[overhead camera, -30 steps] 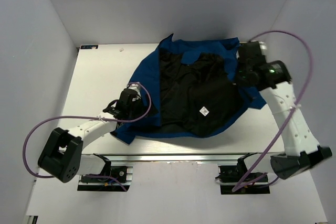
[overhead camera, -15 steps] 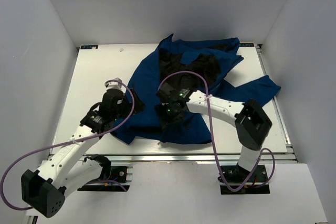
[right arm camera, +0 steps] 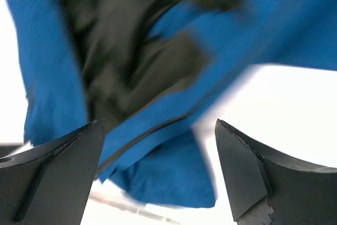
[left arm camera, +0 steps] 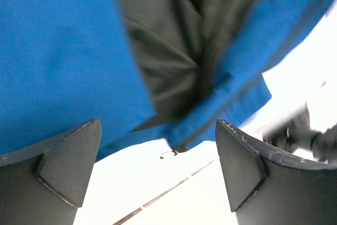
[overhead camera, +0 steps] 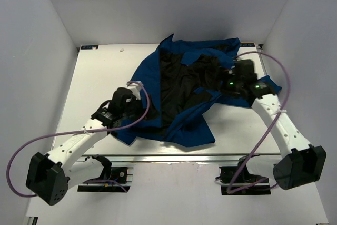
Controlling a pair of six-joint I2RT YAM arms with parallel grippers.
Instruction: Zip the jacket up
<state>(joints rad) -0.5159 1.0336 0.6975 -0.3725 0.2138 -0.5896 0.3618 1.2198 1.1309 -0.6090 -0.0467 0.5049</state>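
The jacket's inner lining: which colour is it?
The lining is black, set inside the royal-blue jacket. The top external view shows it best.

A flat white rectangular desk (overhead camera: 100, 72) is enclosed on three sides by plain pale grey walls (overhead camera: 37, 51) (left, far and right). A silver metal rail (overhead camera: 174, 157) is fitted along its near edge, and a small black label (overhead camera: 89, 47) is seen at its far left corner. Soft, even light is cast throughout.
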